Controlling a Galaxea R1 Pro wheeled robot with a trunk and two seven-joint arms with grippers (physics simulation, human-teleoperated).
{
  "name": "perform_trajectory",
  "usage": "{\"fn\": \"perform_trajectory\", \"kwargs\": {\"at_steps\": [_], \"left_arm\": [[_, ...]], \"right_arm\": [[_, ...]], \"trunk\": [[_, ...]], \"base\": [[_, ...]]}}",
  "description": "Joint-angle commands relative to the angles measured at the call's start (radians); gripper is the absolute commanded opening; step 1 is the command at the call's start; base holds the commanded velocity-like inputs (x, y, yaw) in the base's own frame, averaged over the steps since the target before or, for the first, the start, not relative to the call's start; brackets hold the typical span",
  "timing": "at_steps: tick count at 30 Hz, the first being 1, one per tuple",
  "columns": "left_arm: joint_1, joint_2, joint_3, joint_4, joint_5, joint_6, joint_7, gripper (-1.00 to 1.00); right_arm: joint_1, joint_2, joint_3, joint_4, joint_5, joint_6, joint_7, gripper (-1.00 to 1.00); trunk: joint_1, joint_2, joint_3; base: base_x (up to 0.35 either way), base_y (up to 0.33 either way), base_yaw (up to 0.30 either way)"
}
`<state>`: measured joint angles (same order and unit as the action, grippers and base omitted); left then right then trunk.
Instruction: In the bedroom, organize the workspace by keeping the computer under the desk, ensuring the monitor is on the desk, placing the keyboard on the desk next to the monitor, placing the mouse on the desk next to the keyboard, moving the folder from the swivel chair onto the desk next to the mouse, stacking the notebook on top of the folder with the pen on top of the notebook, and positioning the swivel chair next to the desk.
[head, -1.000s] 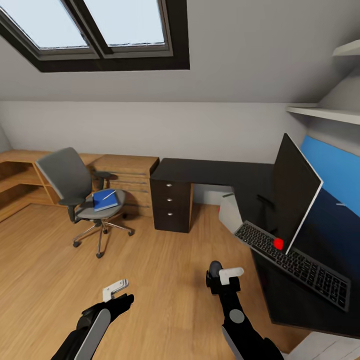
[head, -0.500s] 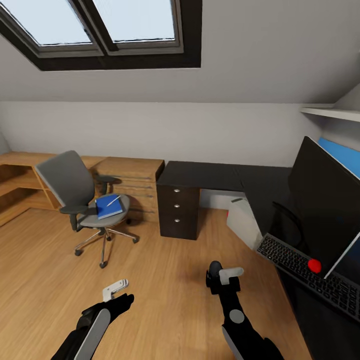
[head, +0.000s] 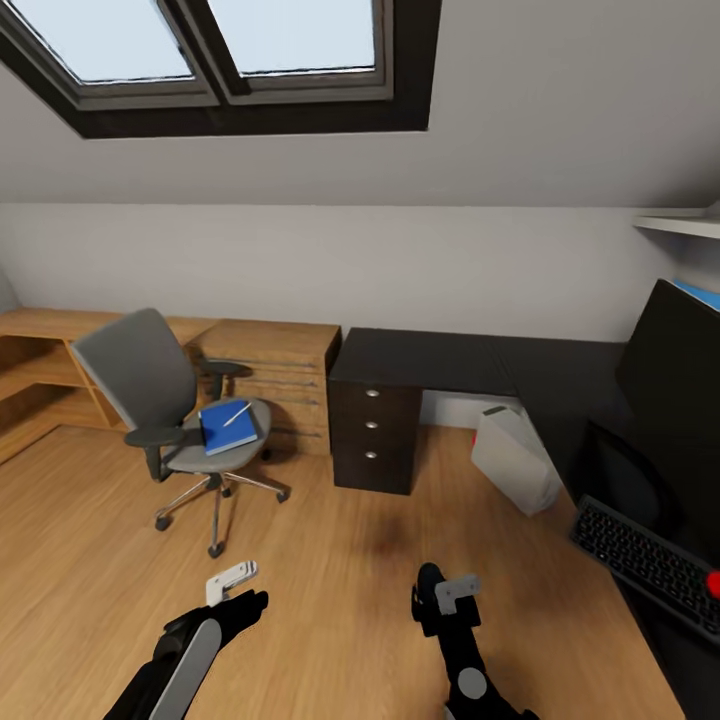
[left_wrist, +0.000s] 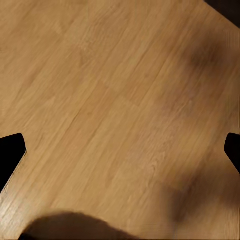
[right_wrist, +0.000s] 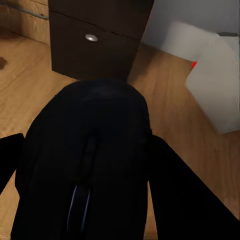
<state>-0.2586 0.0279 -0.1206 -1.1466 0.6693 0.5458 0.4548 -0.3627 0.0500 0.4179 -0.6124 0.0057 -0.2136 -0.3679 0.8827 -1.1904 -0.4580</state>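
Observation:
My right gripper (head: 440, 592) is low over the floor, shut on the small black mouse (head: 430, 578); the mouse (right_wrist: 90, 165) bulks large between the dark fingers (right_wrist: 186, 192). My left gripper (head: 235, 588) hangs open over bare floor, its fingertips (left_wrist: 10, 155) wide apart. The grey swivel chair (head: 140, 375) stands at the left, the blue folder (head: 226, 430) on its seat with the white pen (head: 238, 413) on top; I cannot tell a notebook apart there. The black desk (head: 450, 358) carries the monitor (head: 680, 375) and keyboard (head: 645, 560) at the right. The white computer (head: 515, 458) stands under it.
Light wooden cabinets (head: 270, 345) run along the left wall behind the chair. The desk's black drawer unit (head: 375, 435) stands beside them, drawer unit (right_wrist: 95, 45) also ahead of the right wrist. A small red dot (head: 713, 583) sits on the keyboard. Wooden floor (head: 340, 560) lies ahead.
The head view has turned left, so desk, monitor and keyboard slid toward the picture's right edge. My right gripper sits slightly lower in the picture, still holding the mouse.

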Motion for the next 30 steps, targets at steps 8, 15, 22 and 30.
{"fn": "perform_trajectory", "kwargs": {"at_steps": [8,15,22,30], "left_arm": [[-0.001,0.001,-0.004,-0.001,0.010,0.000,0.010,1.00],[-0.001,0.000,-0.009,0.036,0.006,0.000,0.010,1.00],[-0.001,0.000,-0.009,0.042,0.006,0.000,0.008,1.00],[-0.001,0.000,-0.009,0.042,0.006,-0.001,0.008,1.00]], "right_arm": [[-0.158,0.043,0.002,0.343,-0.003,-0.084,0.046,-1.00],[-0.184,0.047,-0.002,0.398,-0.004,-0.099,0.058,-1.00],[-0.185,0.047,-0.002,0.399,-0.004,-0.099,0.058,-1.00],[-0.185,0.048,-0.011,0.384,-0.036,-0.100,0.056,-1.00]], "trunk": [[0.000,-0.001,-0.001],[0.000,-0.001,-0.001],[0.000,-0.001,-0.001],[0.000,-0.001,-0.001]], "base": [[0.265,0.235,0.000],[0.295,0.122,0.000],[0.320,0.003,0.000],[0.321,0.000,0.000]]}}
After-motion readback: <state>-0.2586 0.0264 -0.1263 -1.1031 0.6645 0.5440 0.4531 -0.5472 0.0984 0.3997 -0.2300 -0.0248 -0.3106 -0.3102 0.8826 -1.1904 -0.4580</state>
